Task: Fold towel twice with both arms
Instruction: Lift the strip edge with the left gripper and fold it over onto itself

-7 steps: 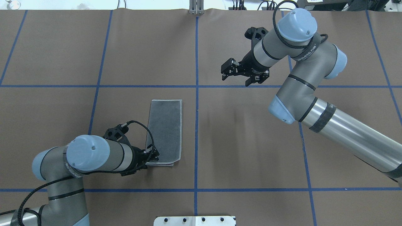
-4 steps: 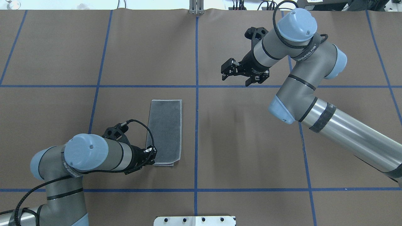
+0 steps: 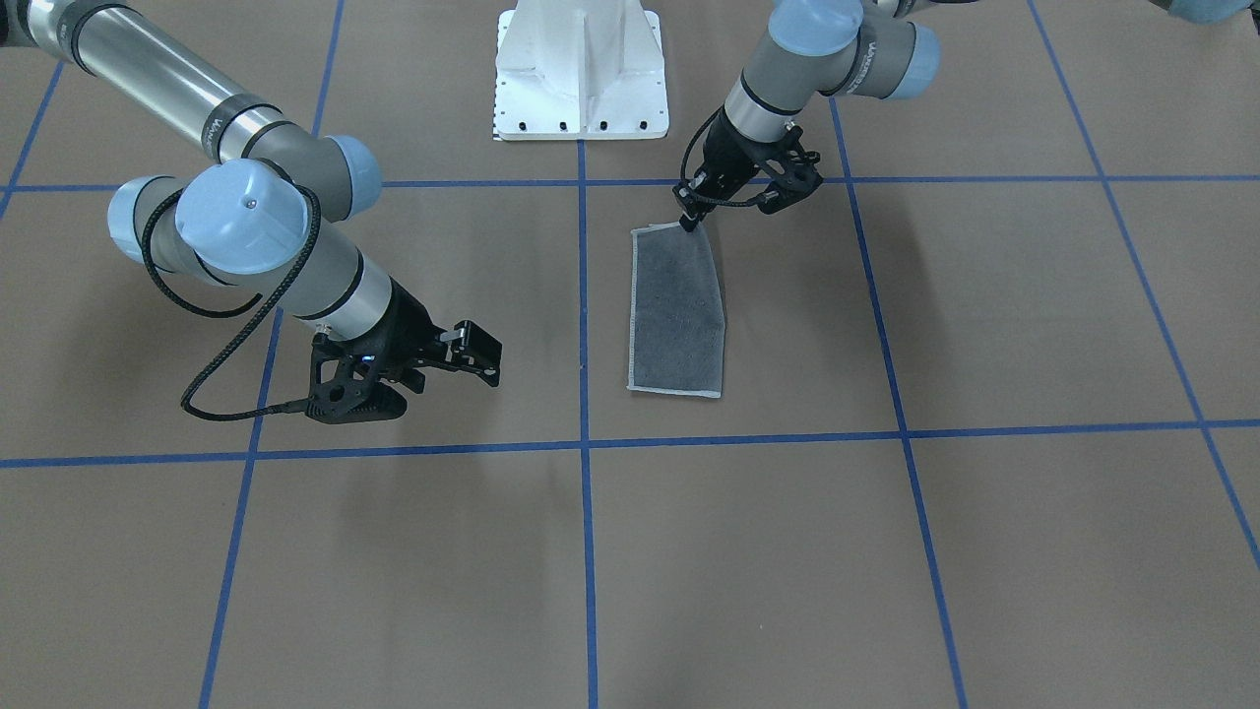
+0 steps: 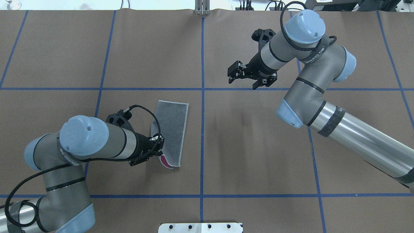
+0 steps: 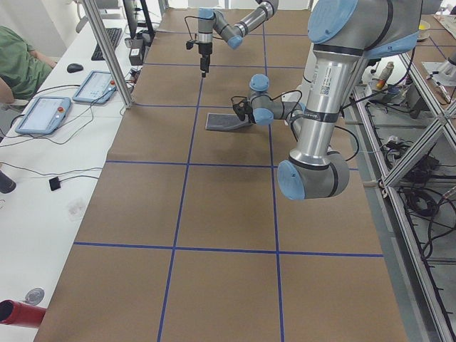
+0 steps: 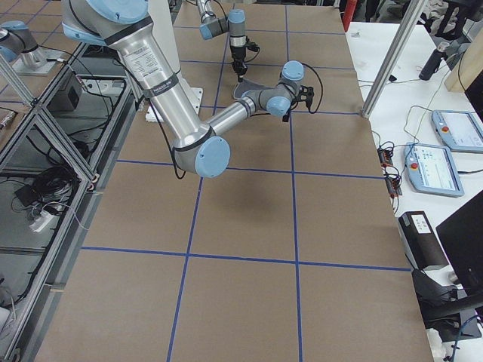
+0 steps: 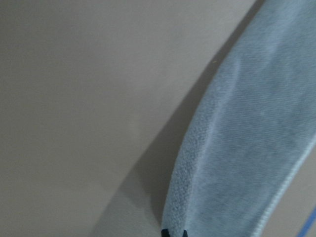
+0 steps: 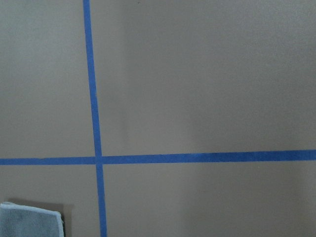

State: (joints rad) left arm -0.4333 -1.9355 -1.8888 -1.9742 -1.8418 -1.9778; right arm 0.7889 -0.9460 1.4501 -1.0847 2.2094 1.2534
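since a moment ago the left tool (image 4: 157, 148) has raised the near corner of the towel (image 4: 172, 124) off the bench (image 4: 258, 155). the folded strip now lies skewed, and a pink sliver of its underside shows. the tool is pinched shut on that corner. the right tool (image 4: 235, 73) hovers well apart, jaws spread, holding nothing.

Pale lettering is showing on a black strap (image 4: 315, 56) wrapping the right arm (image 4: 355, 136), well behind its jaws. It is seemingly reading "WANJEED", though blurred. Similar strap lettering on the left arm (image 4: 97, 142) is proving too small to read.
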